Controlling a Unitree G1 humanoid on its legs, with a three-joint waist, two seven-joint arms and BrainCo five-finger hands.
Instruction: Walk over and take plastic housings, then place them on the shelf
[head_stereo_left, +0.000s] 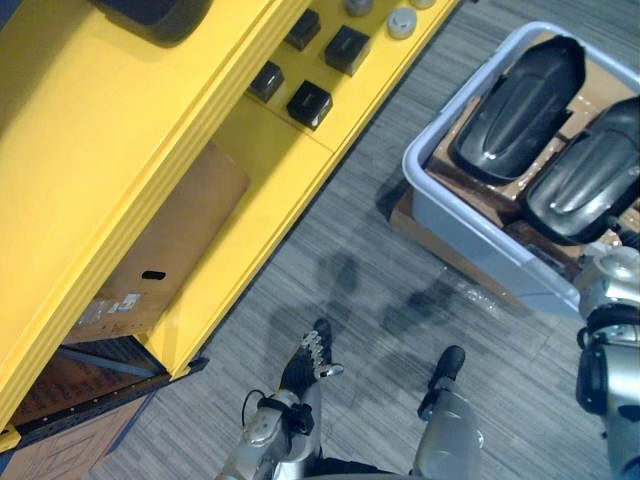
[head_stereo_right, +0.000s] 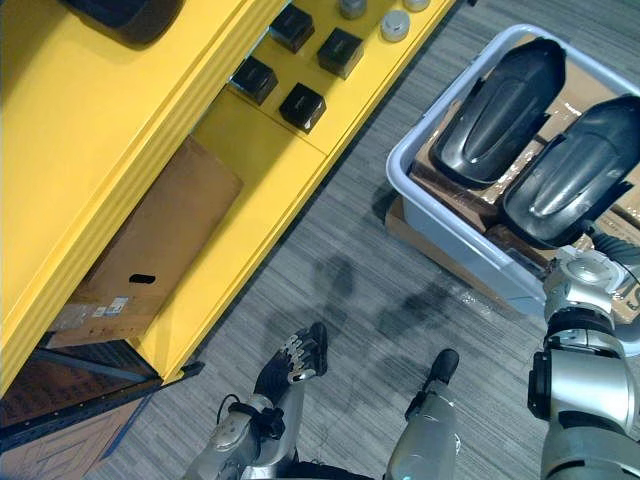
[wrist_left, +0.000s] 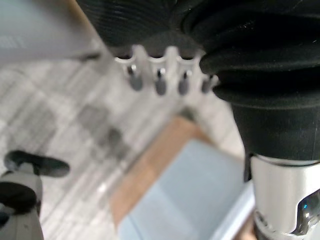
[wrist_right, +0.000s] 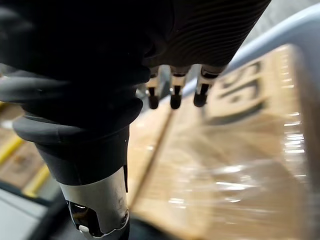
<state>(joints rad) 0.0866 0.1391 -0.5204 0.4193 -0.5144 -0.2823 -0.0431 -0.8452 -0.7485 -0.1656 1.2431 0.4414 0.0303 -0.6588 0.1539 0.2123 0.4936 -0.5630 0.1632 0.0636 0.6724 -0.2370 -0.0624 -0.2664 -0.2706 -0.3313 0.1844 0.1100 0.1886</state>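
Observation:
Two dark glossy plastic housings lie side by side on cardboard inside a grey-blue bin on the floor at the right. My left hand hangs low over the grey carpet, left of the bin, fingers relaxed and holding nothing. My right arm reaches up along the bin's near right corner. In the right wrist view my right hand's fingers hang loosely over film-wrapped cardboard inside the bin's rim, empty. The yellow shelf runs diagonally across the left.
On the shelf's lower level sit several small black boxes and grey round parts. A dark curved part rests on its top level. A cardboard box stands under the shelf. Flat cardboard lies beneath the bin. Carpet separates shelf and bin.

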